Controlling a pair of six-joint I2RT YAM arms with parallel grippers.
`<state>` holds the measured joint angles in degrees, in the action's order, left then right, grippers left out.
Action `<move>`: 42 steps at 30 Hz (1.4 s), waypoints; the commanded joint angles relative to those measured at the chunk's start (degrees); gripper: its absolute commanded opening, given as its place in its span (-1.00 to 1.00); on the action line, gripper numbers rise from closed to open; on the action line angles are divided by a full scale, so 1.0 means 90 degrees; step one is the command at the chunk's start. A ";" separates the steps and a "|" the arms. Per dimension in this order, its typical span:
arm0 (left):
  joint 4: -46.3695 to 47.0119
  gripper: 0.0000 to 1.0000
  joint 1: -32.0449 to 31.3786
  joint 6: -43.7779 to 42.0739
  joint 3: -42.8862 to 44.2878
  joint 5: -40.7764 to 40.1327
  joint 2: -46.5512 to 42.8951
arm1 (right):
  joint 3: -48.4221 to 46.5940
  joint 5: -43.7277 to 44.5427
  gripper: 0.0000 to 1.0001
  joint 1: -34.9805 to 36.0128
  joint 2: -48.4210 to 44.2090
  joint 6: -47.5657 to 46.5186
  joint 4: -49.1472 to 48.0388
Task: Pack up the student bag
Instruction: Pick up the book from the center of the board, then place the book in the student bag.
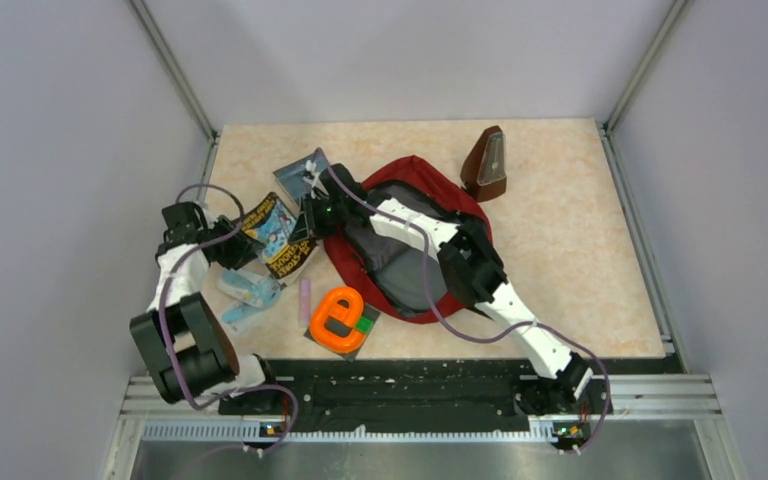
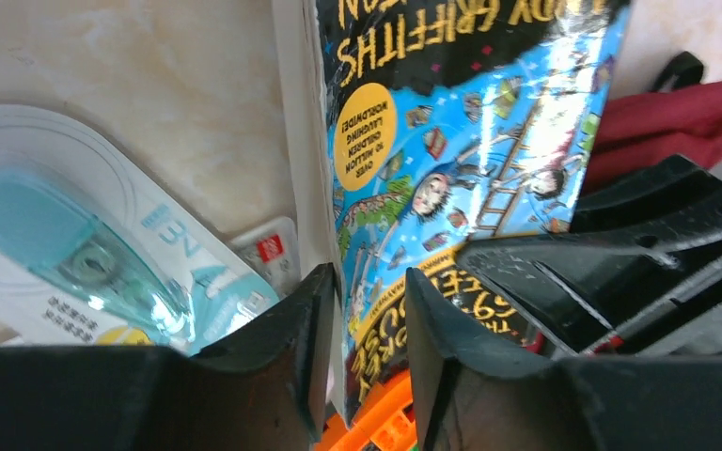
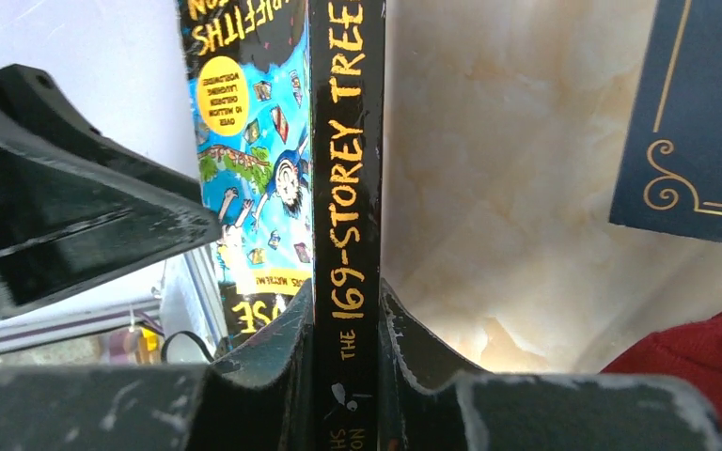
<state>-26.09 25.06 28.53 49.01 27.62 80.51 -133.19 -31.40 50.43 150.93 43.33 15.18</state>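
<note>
Student bag (image 1: pixel 422 172) lies flat mid-desk (image 1: pixel 560 250), mouth open, grey lining showing. The right arm reaches across the bag.

Everything else, placed off the bag:
- Book (image 1: pixel 278 232): just off the bag's left-arm side, held up off the desk, cover facing up, a pincer at each end.
- Right pincer (image 3: pixel 346 301): fingers tight on both sides of the book's black spine, pinching it.
- Left pincer (image 2: pixel 368 277): fingers straddle the book's opposite edge with the cover between them. Can't tell if it's clamped or loose.
- Dark blue card (image 1: pixel 298 178): off the bag's far-left corner, flat on the desk.
- Brown metronome (image 1: pixel 486 165): upright at the bag's far-right edge.
- Orange tape dispenser (image 1: pixel 338 320): off the bag's near-left corner.
- Correction tape pack (image 1: pixel 250 290): further left of the bag, below the book.
</note>
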 commanded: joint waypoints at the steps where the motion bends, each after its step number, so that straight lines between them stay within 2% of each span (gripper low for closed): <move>1: -0.0028 -0.05 -0.0089 -0.0032 0.0400 0.0369 -0.1092 | -0.0353 0.0285 -1.00 0.0193 -0.1494 -0.0814 -0.0110; 3: -0.0008 0.20 -0.0089 -0.0135 0.0503 0.0465 -0.1491 | -0.0317 0.0589 -1.00 0.0178 -0.1935 -0.1172 -0.0040; 6: 0.0112 0.44 -0.0089 -0.0262 0.0598 0.0631 -0.2057 | -0.0161 0.1125 -1.00 0.0118 -0.2656 -0.1592 0.0101; 9: 0.0199 0.54 -0.0121 -0.0358 0.0696 0.0871 -0.2427 | 0.0252 0.1753 -1.00 -0.0020 -0.3434 -0.1937 0.0402; 13: 0.0210 0.55 -0.0644 -0.0438 0.0819 0.0884 -0.2425 | 0.1020 0.2519 -1.00 -0.0395 -0.4437 -0.2257 0.0940; 17: 0.0262 0.55 -0.2055 -0.0439 0.0937 0.0061 -0.2243 | 0.1711 0.2704 -1.00 -0.1025 -0.5370 -0.2241 0.1649; 21: 0.0764 0.54 -0.3178 0.0306 0.0804 -0.0157 -0.1843 | 0.2302 0.3150 -1.00 -0.1268 -0.6184 -0.2512 0.2467; 24: 0.1163 0.54 -0.3686 0.0882 0.0617 -0.0370 -0.1503 | 0.3082 0.3464 -1.00 -0.1297 -0.6889 -0.2571 0.2868; 28: 0.1104 0.54 -0.3906 0.1485 0.0493 -0.0623 -0.0885 | 0.4241 0.3912 -1.00 -0.1316 -0.7809 -0.2225 0.3034; 33: 0.1062 0.54 -0.4009 0.1678 0.0511 -0.0308 -0.0196 | 0.5449 0.3728 -1.00 -0.1317 -0.8659 -0.1484 0.2905; 38: 0.1220 0.54 -0.4110 0.1653 0.0472 -0.0321 0.0185 | 0.5934 0.2961 -1.00 -0.1317 -0.8891 -0.0897 0.2598; 42: 0.1648 0.51 -0.4223 0.1900 0.0374 -0.0244 0.0478 | 0.6161 0.2677 -1.00 -0.1317 -0.8933 -0.0762 0.2782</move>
<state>-17.02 -11.99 43.35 53.36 24.71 82.70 -78.50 -3.11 38.39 72.99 33.01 44.34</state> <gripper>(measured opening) 0.764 0.186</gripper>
